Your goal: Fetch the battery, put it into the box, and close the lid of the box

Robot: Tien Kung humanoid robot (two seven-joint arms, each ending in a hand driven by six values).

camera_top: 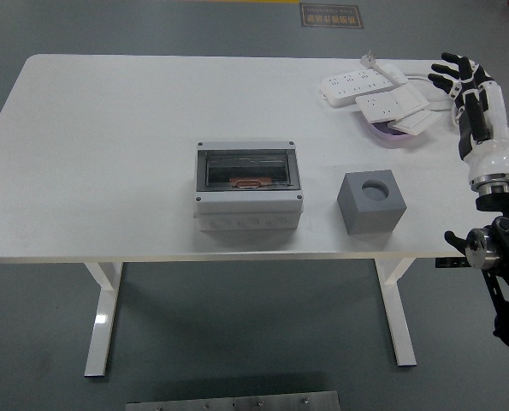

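The right hand hovers half-curled and empty over the table's far right corner, while the enclosure box sits lid-closed, apparently finished.

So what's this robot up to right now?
Nothing is being handled at the moment. The right robot hand hangs over the table's far right corner, fingers half-curled and empty, near some power strips. In the middle sits a grey box with its clear lid down, and beside it a grey block with a round hole.
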